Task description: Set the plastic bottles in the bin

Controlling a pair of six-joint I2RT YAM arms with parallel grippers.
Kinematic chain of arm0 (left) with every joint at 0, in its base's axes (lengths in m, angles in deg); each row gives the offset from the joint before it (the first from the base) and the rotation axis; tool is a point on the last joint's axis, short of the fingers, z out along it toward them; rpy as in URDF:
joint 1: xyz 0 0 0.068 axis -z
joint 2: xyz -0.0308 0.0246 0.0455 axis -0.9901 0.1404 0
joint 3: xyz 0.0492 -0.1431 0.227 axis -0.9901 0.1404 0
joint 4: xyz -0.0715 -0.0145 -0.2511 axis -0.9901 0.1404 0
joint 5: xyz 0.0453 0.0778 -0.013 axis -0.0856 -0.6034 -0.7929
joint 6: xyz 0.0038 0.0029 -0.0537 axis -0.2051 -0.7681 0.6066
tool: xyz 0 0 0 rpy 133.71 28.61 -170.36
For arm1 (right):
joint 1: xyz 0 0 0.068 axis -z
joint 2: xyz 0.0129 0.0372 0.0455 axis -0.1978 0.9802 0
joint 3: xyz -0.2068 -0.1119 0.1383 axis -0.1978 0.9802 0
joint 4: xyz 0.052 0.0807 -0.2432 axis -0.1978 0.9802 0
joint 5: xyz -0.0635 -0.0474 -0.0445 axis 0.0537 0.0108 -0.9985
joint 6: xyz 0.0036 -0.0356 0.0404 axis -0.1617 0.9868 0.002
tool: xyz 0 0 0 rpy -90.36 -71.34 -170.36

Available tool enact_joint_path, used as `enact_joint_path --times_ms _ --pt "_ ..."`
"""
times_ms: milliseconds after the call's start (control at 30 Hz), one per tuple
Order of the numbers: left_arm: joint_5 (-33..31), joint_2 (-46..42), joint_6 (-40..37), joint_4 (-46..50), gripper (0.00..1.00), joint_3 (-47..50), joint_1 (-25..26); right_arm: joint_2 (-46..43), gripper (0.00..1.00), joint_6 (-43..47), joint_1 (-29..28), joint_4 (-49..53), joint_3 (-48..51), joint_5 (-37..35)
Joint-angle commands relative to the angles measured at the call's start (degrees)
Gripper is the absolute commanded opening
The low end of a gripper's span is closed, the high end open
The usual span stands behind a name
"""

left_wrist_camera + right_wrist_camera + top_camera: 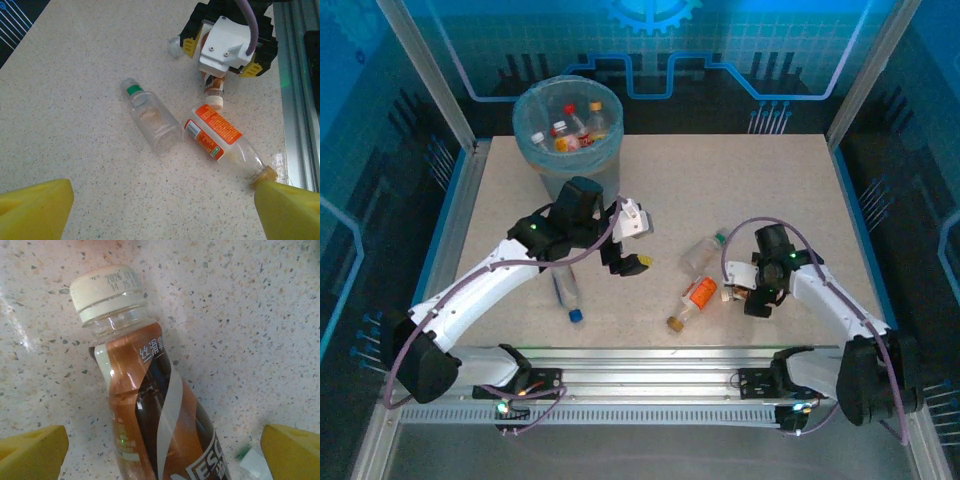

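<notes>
Right gripper jaws spread wide, nothing held, straddling brown-label bottle lying flat, near right. Bottle long axis crosses my closing line, cap pointing away. Bin far left; my right arm nearest bottle.

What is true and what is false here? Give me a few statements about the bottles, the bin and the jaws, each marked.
1. The bin holds several bottles. True.
2. The brown-label bottle has a red cap. False: the cap is off-white.
3. The right jaws stand open, one tip on either side of the brown-label bottle. True.
4. The left jaws are shut on the green-capped bottle. False: they are open and empty; that bottle lies on the table.
5. The orange-label bottle stands upright. False: it lies on its side.
6. A blue-capped bottle lies on the table by the left arm. True.
</notes>
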Motion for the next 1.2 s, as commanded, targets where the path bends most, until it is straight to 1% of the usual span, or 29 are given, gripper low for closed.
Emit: enact_joint_path --times_ms 0,133,267,400,533,667,767,833,900,933,1167 --pt "-1.56 -1.62 -1.9 0.37 0.94 0.85 0.63 0.61 1.0 0.16 1.28 -1.56 -0.54 1.73" --pt "-2.81 -1.6 -2.4 1.14 0.94 0.56 1.72 0.42 1.0 1.09 3.9 -4.45 1.39 6.23" --pt "-3.1 -2.18 -2.81 1.77 0.94 0.5 3.31 1.34 0.97 3.6 5.39 -7.23 3.19 6.95" --pt "-3.73 -2.78 -3.8 1.69 0.94 1.16 4.57 3.6 0.96 3.67 5.79 -6.57 2.27 9.24" --pt "-5.35 -3.41 -4.49 2.26 0.94 1.28 5.36 5.96 0.94 3.57 5.76 -6.38 1.87 9.3" --pt "-6.49 -4.31 -5.65 2.89 0.94 1.55 5.7 9.89 0.92 2.21 5.81 -3.9 -0.58 10.33" --pt "-7.46 -5.41 -6.46 3.12 0.94 1.81 5.8 12.66 0.88 0.67 5.77 -2.98 -2.66 10.84" --pt "-7.91 -6.12 -6.85 3.02 0.94 2.14 5.87 14.14 0.82 0.19 5.87 -2.53 -3.77 10.59" --pt "-8.24 -6.84 -7.1 2.76 0.94 2.51 5.87 15.69 0.69 0.01 5.82 -1.32 -4.99 10.48" --pt "-8.36 -7.11 -7.27 2.52 0.94 2.73 5.82 16.28 0.65 -0.28 5.78 -0.9 -5.52 10.56" --pt "-11.17 -8.08 -8.09 2.09 0.94 3.53 5.87 16.51 0.59 -0.99 4.97 1.27 -7.17 10.93"
